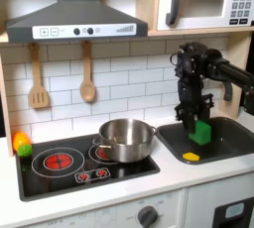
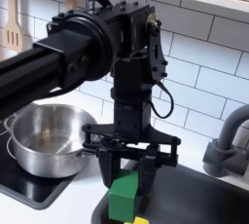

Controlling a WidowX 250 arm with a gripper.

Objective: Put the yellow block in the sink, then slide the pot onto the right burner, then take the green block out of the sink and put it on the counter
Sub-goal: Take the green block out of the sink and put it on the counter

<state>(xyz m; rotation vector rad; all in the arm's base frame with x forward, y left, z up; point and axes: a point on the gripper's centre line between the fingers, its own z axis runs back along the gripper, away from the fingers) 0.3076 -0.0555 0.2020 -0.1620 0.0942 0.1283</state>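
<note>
The arm reaches down over the sink (image 1: 230,143), a dark grey basin set in the cream tabletop (image 1: 189,172) at the first exterior view's right. The tool (image 2: 127,172) points straight down, and its two fingers (image 2: 105,165) close on the top of the green block (image 2: 123,195). In the first exterior view the tool (image 1: 199,119) holds the block (image 1: 201,132) upright above the basin's near-left part; whether the block's underside touches the basin floor cannot be told.

The yellow block (image 1: 190,157) lies on the basin floor, near the front-left corner, just below and in front of the green block. In the second exterior view a yellow edge (image 2: 139,220) shows at the bottom border, beside the green block's base.

The pot (image 1: 124,139) stands on the black cooktop (image 1: 60,177), over the right burner (image 1: 103,153) as the first exterior view shows it; the burner's red rings show at the pot's left edge. The pot's handles point to the left and right. The left burner (image 1: 59,159) is uncovered. In the second exterior view the pot (image 2: 44,138) sits left of the tool, apart from it, and a curved faucet (image 2: 226,140) rises at the right.

An orange-and-green toy (image 1: 20,143) rests at the cooktop's far-left edge. Two wooden utensils (image 1: 38,76) hang on the tiled wall.
</note>
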